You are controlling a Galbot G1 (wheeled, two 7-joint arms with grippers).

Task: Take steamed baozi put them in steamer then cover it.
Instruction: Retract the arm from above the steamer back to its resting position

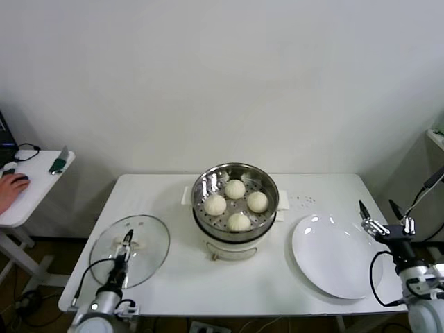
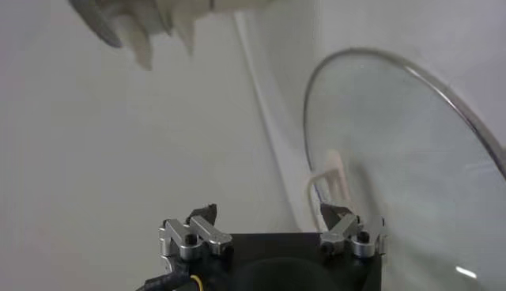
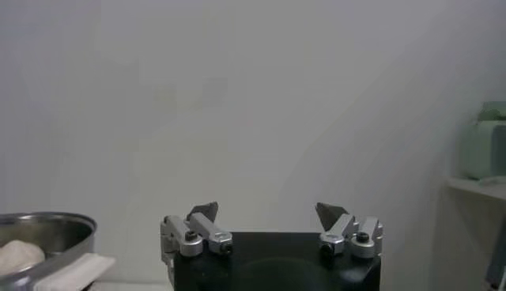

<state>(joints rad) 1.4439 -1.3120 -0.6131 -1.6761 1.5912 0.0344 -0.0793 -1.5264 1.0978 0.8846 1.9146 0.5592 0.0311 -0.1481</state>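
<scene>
The right tool [image 3: 269, 213] stands open, its two tips wide apart before a plain white wall. The steamer [image 3: 47, 229] with one bun [image 3: 17, 255] peeks in beside it.

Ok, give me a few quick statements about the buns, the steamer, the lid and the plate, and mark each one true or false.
1. All four steamed baozi sit inside the steamer. True.
2. The cover is already on the steamer. False: it lies on the table to the steamer's left, and the steamer is uncovered.
3. The white plate holds one bun. False: nothing lies on it.
4. The left end effector is over the cover, near its white handle, with jaws open. True.
5. The right end effector grips the plate's rim. False: it is open, beyond the plate's right edge, holding nothing.
</scene>
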